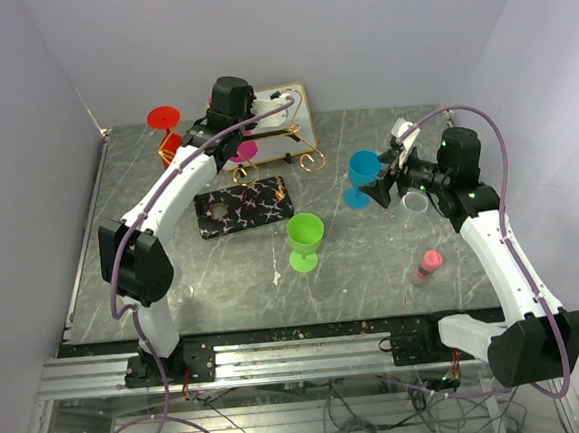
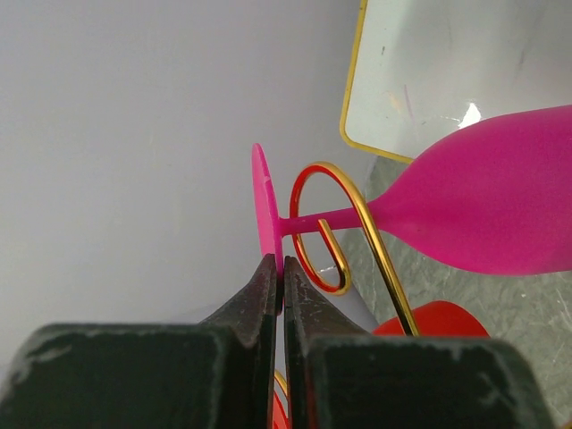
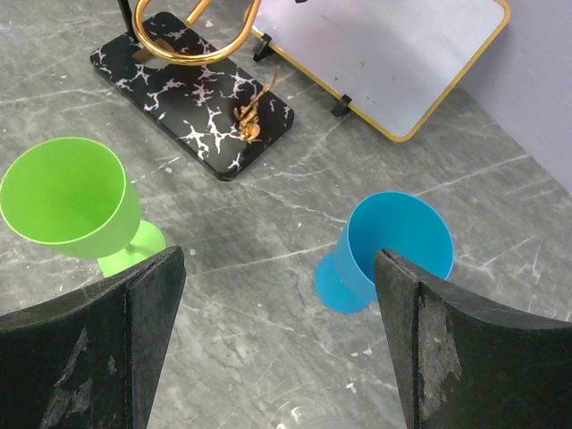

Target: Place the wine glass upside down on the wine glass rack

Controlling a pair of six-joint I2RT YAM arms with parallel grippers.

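Observation:
A pink wine glass (image 2: 483,210) lies sideways in the left wrist view, its stem inside a gold scroll of the wine glass rack (image 2: 353,201). My left gripper (image 2: 283,268) is shut on the edge of the glass's flat foot (image 2: 265,210). From above, the pink glass (image 1: 244,152) shows under my left wrist, behind the rack's black marbled base (image 1: 244,208). My right gripper (image 3: 279,268) hangs open over bare table, holding nothing, with a blue glass (image 3: 398,246) just beyond its right finger.
A red glass (image 1: 165,119) stands foot-up at the rack's left end. A green glass (image 1: 305,237) and the blue glass (image 1: 364,176) stand upright mid-table. A gold-rimmed white tray (image 1: 287,116) leans at the back. A clear cup (image 1: 416,202) and small pink bottle (image 1: 428,266) sit near the right arm.

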